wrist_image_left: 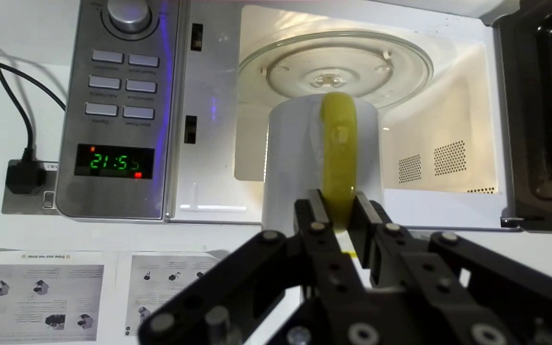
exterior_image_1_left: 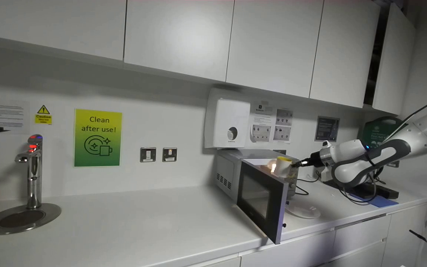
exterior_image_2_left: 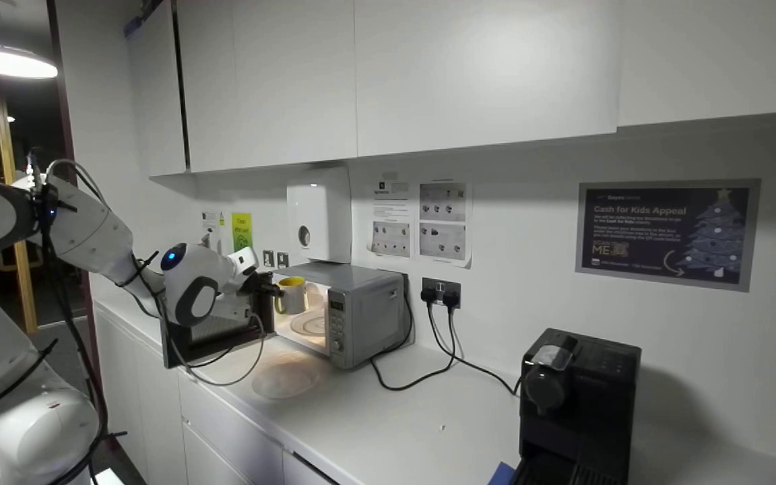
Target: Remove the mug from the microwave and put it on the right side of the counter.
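Observation:
The mug is white outside with a yellow inside and yellow handle. It shows upright in both exterior views, held in the air at the mouth of the open microwave. In the wrist view, which stands upside down, the mug is in front of the lit cavity, with the glass turntable behind it. My gripper is shut on the mug's handle, one finger on each side. It also shows in both exterior views. The mug's inside is mostly hidden.
The microwave door stands wide open over the counter. A pale round disc lies on the counter before the microwave. Power cables and a black coffee machine are beyond the microwave's control-panel side. Cabinets hang above.

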`<state>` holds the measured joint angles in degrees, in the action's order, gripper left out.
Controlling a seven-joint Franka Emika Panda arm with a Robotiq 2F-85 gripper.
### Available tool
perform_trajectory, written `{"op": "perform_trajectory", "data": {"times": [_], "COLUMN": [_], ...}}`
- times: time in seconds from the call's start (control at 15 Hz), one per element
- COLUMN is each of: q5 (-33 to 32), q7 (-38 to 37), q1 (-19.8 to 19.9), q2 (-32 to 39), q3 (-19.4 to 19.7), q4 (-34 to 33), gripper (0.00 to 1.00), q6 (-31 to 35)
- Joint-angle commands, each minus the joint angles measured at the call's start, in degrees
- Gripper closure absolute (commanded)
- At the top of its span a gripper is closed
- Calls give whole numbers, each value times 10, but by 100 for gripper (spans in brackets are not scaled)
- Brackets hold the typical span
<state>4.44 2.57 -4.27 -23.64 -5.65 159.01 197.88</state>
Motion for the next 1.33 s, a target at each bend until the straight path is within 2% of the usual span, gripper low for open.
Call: {"op": "perform_trajectory", "data": {"times": [0.0,0.27,0.67,1.27], "q5": [-14,16,14,26], "q7": [-11,-1,1,-24], "q1": [4,15,19,102], "q2": [-1,4,-11,-53], "q3": [1,-33,-83,-171], "q4": [0,3,3,2], "gripper": [96,96,96,96], "q6": [-2,-27,-121,-161]}}
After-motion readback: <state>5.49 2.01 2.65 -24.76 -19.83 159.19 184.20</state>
